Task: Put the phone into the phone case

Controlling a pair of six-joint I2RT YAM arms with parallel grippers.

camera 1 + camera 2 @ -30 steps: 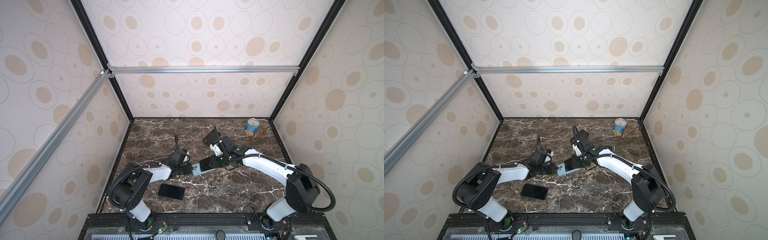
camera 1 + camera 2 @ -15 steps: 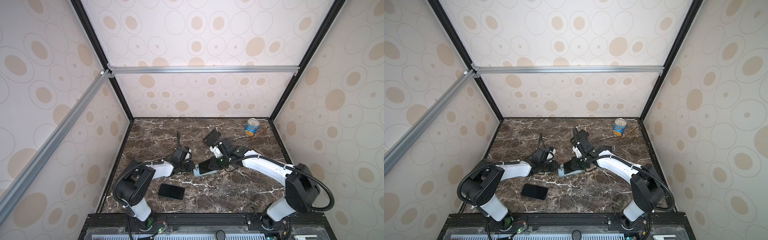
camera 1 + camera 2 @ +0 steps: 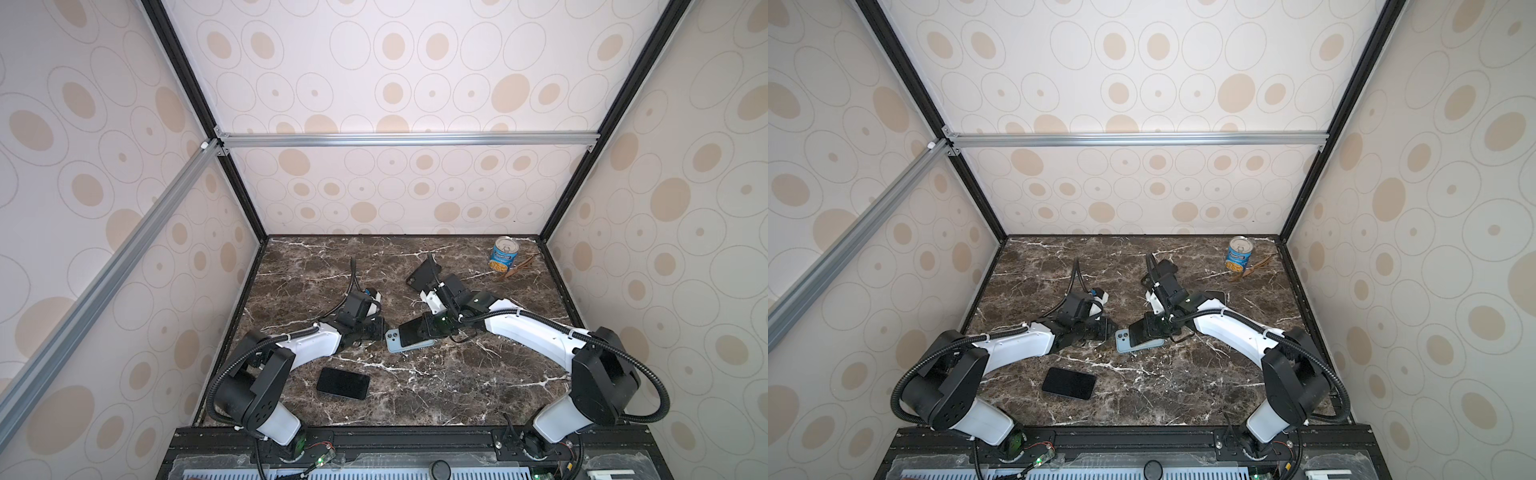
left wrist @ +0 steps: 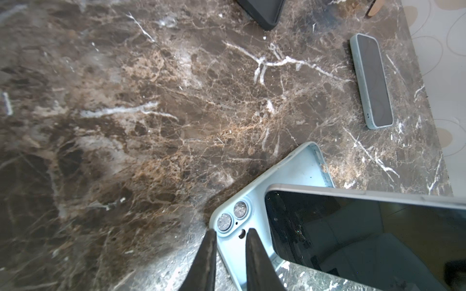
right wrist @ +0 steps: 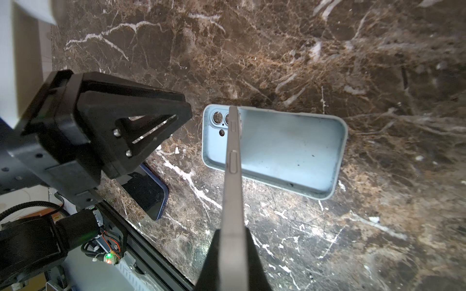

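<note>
Patterned walls enclose a marble desk (image 3: 457,399). The case (image 5: 290,148), pale blue, lies open side up near the desk's middle. The right claw (image 5: 232,236) is clenched on the phone (image 5: 233,151), holding it tilted over the case's camera end. The left claw (image 4: 230,231), narrowly parted and gripping nothing, sits just beside that end. A can (image 3: 504,259) stands in the far right corner.

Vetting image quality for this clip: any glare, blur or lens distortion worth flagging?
Left wrist view: the phone screen mirrors the room; the table blurs at the margins. Right wrist view: the phone case is sharp, the phone's near end soft. Both top views: even light, wide-angle splay of the frame posts.
</note>
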